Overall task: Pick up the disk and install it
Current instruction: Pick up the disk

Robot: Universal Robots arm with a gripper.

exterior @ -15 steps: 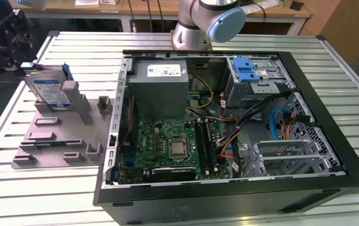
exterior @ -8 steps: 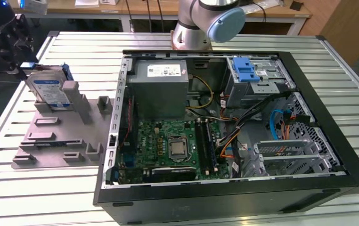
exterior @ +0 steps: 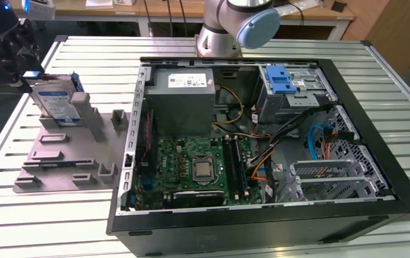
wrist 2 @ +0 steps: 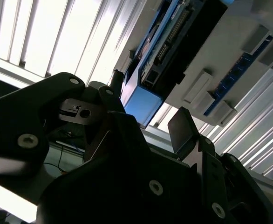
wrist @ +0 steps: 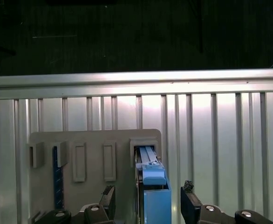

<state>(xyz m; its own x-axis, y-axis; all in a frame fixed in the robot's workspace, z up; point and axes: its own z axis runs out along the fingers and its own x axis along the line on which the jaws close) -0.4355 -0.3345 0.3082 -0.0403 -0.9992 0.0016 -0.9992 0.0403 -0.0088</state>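
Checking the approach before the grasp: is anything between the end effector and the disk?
Nothing visible does. In the first wrist view the end effector has its open fingers on either side of the disk, with a gap on each side. The disk stands on edge in a slot of the grey holder.

Pincer (wrist: pixel 148 193) spread wide, straddling the disk (wrist: pixel 154 198) end with a gap on each side. Grey fixture (exterior: pixel 69 156) posts (exterior: pixel 82 103) hug the disk. Bare bench (exterior: pixel 40 220) around the fixture. Open computer case (exterior: pixel 134 161) wall stands near, on the exterior view's right.
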